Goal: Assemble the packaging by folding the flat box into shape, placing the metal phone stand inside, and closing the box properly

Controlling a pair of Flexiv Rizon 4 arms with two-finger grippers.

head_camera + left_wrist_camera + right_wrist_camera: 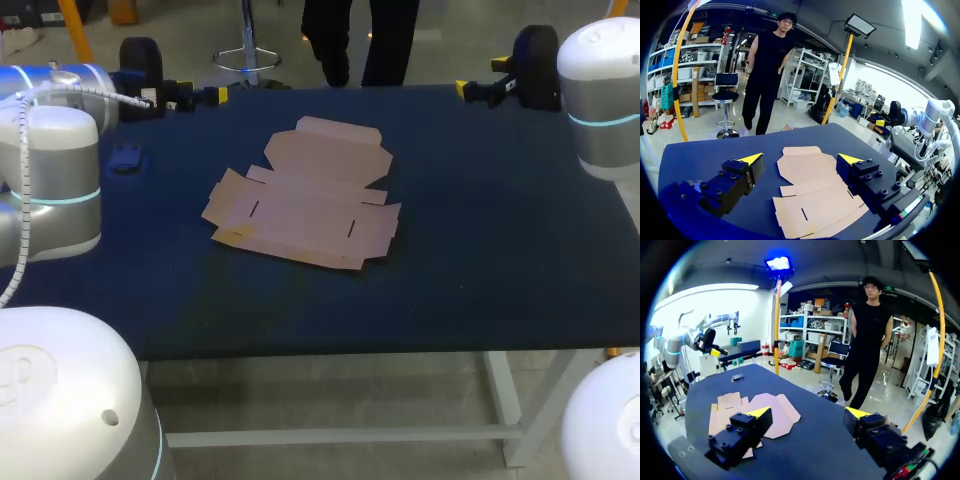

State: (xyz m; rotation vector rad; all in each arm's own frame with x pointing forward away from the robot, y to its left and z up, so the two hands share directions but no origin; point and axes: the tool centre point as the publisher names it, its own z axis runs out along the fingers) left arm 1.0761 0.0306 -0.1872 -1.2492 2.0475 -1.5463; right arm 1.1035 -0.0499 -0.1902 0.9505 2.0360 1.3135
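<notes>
You had not started the task at this moment. The box [305, 205] lay fully flat near the middle of the table [480, 260], with every flap spread out and no panel raised or creased into a wall.

Your left gripper [193, 95] sat at the far edge on its own side, well apart from the box. Its fingers stood wide and nothing was between them. Your right gripper [478, 90] sat at the far edge on the other side, also well apart from the cardboard, wide open and empty.

A small dark thing [126, 158] lay on the table near your left arm, apart from the box. It may have been the stand, but it was too small and dark for you to be sure.

By my reading, all three parts were left for you: folding the sheet into a box, putting the stand inside, and closing the lid. Thin flat card on cloth looked hard to get under, so the first lift of a flap would likely have needed both arms.
</notes>
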